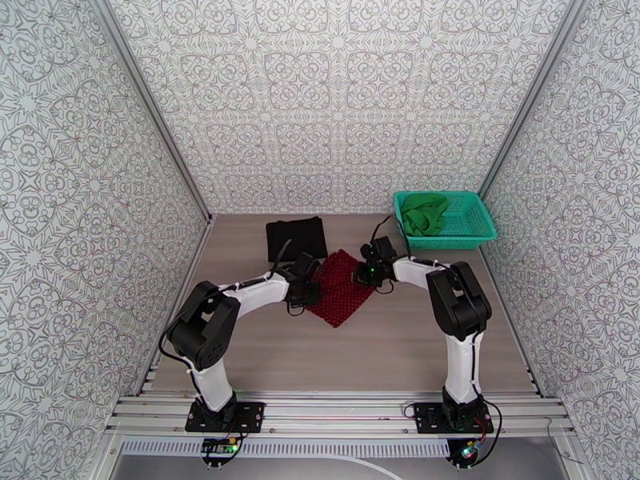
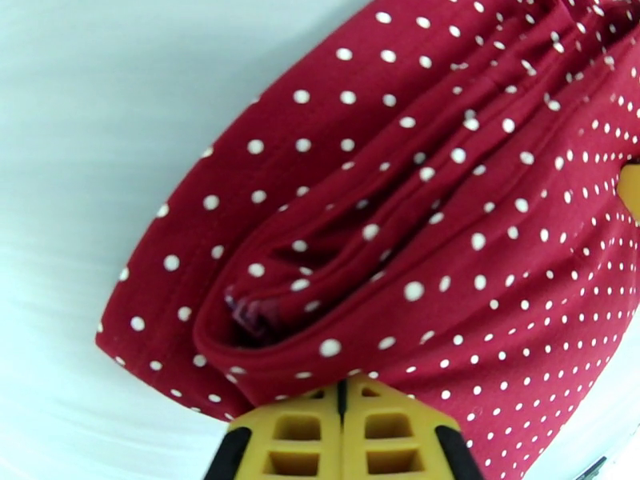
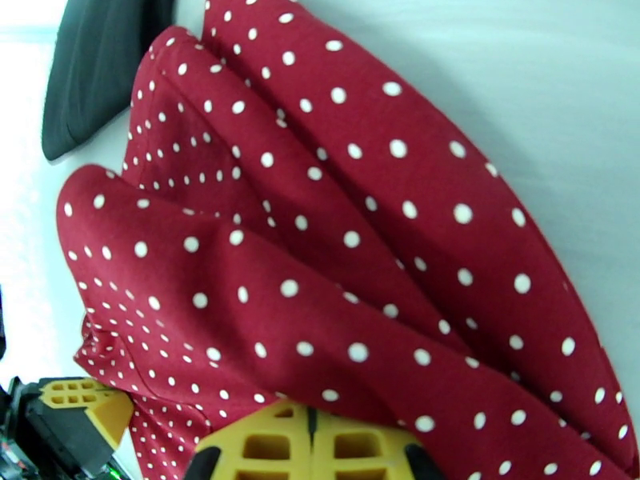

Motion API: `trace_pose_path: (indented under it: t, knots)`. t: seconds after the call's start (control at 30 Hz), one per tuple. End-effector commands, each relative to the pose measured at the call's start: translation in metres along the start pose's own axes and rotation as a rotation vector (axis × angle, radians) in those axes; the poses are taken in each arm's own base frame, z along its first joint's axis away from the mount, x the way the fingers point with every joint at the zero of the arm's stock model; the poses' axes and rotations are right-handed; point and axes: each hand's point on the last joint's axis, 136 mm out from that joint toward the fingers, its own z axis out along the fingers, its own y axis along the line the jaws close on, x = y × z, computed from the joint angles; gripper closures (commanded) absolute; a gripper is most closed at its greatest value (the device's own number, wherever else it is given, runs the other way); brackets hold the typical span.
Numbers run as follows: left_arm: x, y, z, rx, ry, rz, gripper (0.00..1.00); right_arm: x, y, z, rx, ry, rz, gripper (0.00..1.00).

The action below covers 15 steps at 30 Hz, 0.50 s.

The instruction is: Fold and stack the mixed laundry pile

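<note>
While both claws are pinched on cloth, the quality of this fold depends on moving them as a pair.

- Left claw (image 2: 344,390): jaws pressed together, with a bunched edge of the red dotted garment (image 2: 448,194) caught at the tips.
- Right claw (image 3: 310,411): also closed tight, gripping the opposite side of the same garment. The cloth rises in soft ridges between the two grips.
- Red dotted garment: from above it lies as a diamond mid-counter (image 1: 360,354), with one claw at each side corner.
- Black garment (image 1: 296,236): lies flat just beyond it, close to its far corner. It looks already folded.
- Green garment (image 1: 422,214): sits crumpled in the basket (image 1: 472,232) at the far right, not yet handled.

Judgement: the red piece is mid-fold.
- Carry both corners at equal height and pace so the edge stays straight.
- Lift only enough to clear the lower layer, since dragging would wrinkle it.
- Lay the edge down squarely before letting go.
- Risk: a thin pinch could slip, or the black piece could get snagged.
</note>
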Motion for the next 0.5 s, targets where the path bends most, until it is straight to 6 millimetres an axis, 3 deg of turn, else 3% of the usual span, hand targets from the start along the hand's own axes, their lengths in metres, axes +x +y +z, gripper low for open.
trace_pose_path:
  t: [0.0, 0.13, 0.27, 0.3, 0.47]
  knots:
    - [-0.011, 0.036, 0.000, -0.124, 0.005, 0.060, 1.00, 0.014, -0.049, -0.008, 0.140, -0.059, 0.197, 1.00]
    - [-0.041, 0.033, -0.021, -0.112, -0.071, 0.100, 1.00, 0.023, -0.043, -0.024, 0.146, -0.133, 0.250, 1.00]
    - [-0.067, 0.016, -0.042, -0.084, -0.147, 0.132, 1.00, 0.018, -0.015, -0.037, 0.101, -0.180, 0.228, 1.00]
    - [-0.070, 0.011, -0.047, -0.072, -0.159, 0.136, 1.00, 0.013, -0.006, -0.042, 0.084, -0.189, 0.204, 0.96]
    - [-0.056, -0.020, -0.069, -0.050, -0.175, 0.186, 0.71, -0.019, 0.037, -0.075, 0.058, -0.226, 0.017, 0.73]
